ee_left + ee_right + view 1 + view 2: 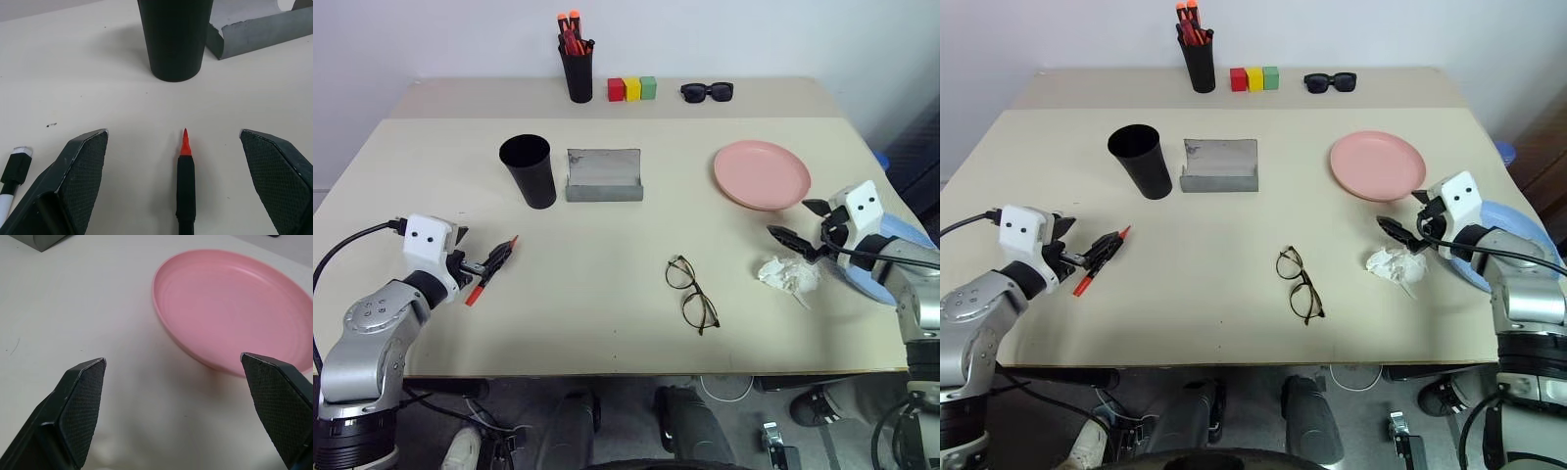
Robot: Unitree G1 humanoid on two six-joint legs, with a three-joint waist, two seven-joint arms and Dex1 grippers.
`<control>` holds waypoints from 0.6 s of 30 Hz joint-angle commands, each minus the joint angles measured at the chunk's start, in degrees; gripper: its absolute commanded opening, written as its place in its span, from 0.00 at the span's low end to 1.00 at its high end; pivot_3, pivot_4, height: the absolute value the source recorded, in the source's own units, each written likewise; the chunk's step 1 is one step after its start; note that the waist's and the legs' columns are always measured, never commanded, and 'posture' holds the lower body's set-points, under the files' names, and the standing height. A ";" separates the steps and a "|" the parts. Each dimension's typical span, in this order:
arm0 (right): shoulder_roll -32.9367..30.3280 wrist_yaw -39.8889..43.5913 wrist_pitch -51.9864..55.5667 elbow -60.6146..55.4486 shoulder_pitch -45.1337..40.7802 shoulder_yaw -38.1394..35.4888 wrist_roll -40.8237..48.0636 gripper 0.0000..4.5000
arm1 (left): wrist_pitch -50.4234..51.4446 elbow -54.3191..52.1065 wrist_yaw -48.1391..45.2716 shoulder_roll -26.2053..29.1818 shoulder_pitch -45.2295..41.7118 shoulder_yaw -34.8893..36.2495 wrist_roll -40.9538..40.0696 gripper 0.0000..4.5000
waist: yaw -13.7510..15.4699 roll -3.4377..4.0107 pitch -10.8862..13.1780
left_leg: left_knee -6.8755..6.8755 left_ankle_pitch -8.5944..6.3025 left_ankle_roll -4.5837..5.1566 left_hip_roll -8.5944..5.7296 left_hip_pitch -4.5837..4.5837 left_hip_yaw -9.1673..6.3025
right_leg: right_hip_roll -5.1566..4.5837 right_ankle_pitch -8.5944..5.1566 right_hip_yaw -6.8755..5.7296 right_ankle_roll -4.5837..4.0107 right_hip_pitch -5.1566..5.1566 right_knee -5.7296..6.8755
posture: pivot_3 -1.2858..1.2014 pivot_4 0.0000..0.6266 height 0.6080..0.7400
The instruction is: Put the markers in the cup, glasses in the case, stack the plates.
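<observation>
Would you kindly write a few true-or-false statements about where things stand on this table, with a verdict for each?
1. The grey case lies open beside the black cup. True.
2. The glasses are inside the case. False: they lie on the table, nearer the robot.
3. The left gripper is open around the red marker. True.
4. The pink plate is stacked on the blue plate. False: they sit apart.
5. The right gripper is shut on the crumpled tissue. False: it is open, holding nothing.
</observation>
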 commanded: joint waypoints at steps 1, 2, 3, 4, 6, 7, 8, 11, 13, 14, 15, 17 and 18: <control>0.28 -0.35 -1.36 -0.46 -1.24 -0.35 -0.07 1.00 | -0.13 -1.43 0.11 1.13 -0.32 1.55 -0.22 0.98 | -0.01 0.00 0.00 | 0.00 0.00 0.00 0.00 0.00 0.00 | 0.00 0.00 0.00 0.00 0.00 0.00 | 0.52 0.24 1.00; 0.52 -0.41 -1.49 -0.22 -1.46 -0.13 -0.14 1.00 | -0.18 -1.42 0.15 1.16 -0.32 1.51 -0.16 0.98 | -0.02 0.00 0.00 | 0.00 0.00 0.00 0.00 0.00 0.00 | 0.00 0.00 0.00 0.00 0.00 0.00 | 0.52 0.24 1.00; 0.77 -0.53 -1.56 -0.09 -1.67 0.12 -0.22 1.00 | -0.29 -1.38 0.19 1.18 -0.25 1.52 -0.08 0.98 | -0.03 0.00 0.00 | 0.00 0.00 0.00 0.00 0.00 0.00 | 0.00 0.00 0.00 0.00 0.00 0.01 | 0.52 0.24 1.00; 1.04 -0.58 -1.58 -0.12 -1.98 0.50 -0.23 1.00 | -0.31 -1.42 0.30 1.14 -0.20 1.49 -0.05 0.98 | -0.04 0.00 0.00 | 0.00 0.00 0.00 0.00 0.00 0.00 | 0.00 0.00 0.00 0.00 0.00 0.01 | 0.52 0.24 1.00; 1.48 -0.66 -1.18 -0.87 -2.40 1.03 -0.06 1.00 | -0.01 -1.88 0.51 0.81 -0.07 1.58 -0.46 0.98 | -0.08 0.00 0.00 | 0.00 0.00 0.00 0.00 0.01 0.00 | 0.00 0.00 0.00 0.00 0.00 0.02 | 0.52 0.24 1.00; 1.65 -0.73 -0.89 -1.38 -2.59 1.21 0.01 1.00 | 0.21 -2.18 0.62 0.65 -0.06 1.54 -0.67 0.98 | -0.07 0.00 0.00 | 0.00 0.00 0.00 0.00 0.01 0.00 | 0.01 0.00 0.00 0.00 0.00 0.03 | 0.52 0.24 1.00; 1.79 -0.76 -0.46 -2.10 -2.69 1.39 0.11 1.00 | 0.30 -2.36 0.59 0.68 -0.06 1.26 -0.65 0.98 | -0.05 0.00 0.00 | 0.00 0.00 0.00 0.00 0.01 0.00 | 0.01 0.01 0.00 0.01 0.00 0.03 | 0.52 0.24 1.00; 2.05 -0.47 0.35 -4.13 -2.49 2.28 0.13 1.00 | 0.48 -2.43 0.80 0.76 -0.40 0.35 -0.18 0.98 | -0.04 0.00 0.00 | 0.01 0.00 0.00 0.00 0.01 0.00 | 0.01 0.01 0.00 0.01 0.00 0.03 | 0.52 0.24 1.00; 2.36 -0.53 0.72 -5.45 -2.70 3.34 -0.14 1.00 | 1.11 -2.73 1.23 0.62 -0.90 -0.16 -0.06 0.98 | -0.04 0.00 0.00 | 0.01 0.00 0.00 0.00 0.01 -0.01 | 0.01 0.01 0.00 0.01 0.00 0.03 | 0.52 0.24 1.00; 2.64 -0.55 0.93 -6.09 -3.07 3.85 -0.09 1.00 | 1.61 -3.05 1.52 0.63 -1.25 -0.92 0.27 0.98 | -0.03 0.00 0.00 | 0.01 0.00 0.00 0.00 0.01 -0.01 | 0.01 0.01 0.00 0.02 0.00 0.03 | 0.52 0.24 1.00; 3.02 -0.69 1.37 -7.20 -3.23 4.26 0.09 1.00 | 1.95 -3.36 1.60 0.77 -1.37 -1.48 0.44 0.98 | -0.04 0.00 0.00 | 0.02 0.00 0.00 0.00 0.01 -0.01 | 0.01 0.01 0.00 0.02 0.00 0.03 | 0.52 0.24 1.00; 3.94 -1.08 2.51 -9.99 -3.37 5.20 0.52 1.00 | 2.93 -3.77 1.67 1.06 -1.89 -2.23 0.24 0.98 | -0.03 0.00 0.00 | 0.02 0.00 0.00 0.00 0.01 -0.02 | 0.01 0.02 0.00 0.02 0.00 0.04 | 0.52 0.24 1.00; 4.51 -1.39 3.17 -11.75 -3.25 5.78 0.69 1.00 | 3.65 -3.86 1.56 1.26 -2.19 -2.29 -0.13 0.98 | -0.03 0.00 0.00 | 0.03 0.00 0.00 0.00 0.01 -0.02 | 0.01 0.02 0.00 0.03 0.00 0.05 | 0.52 0.24 1.00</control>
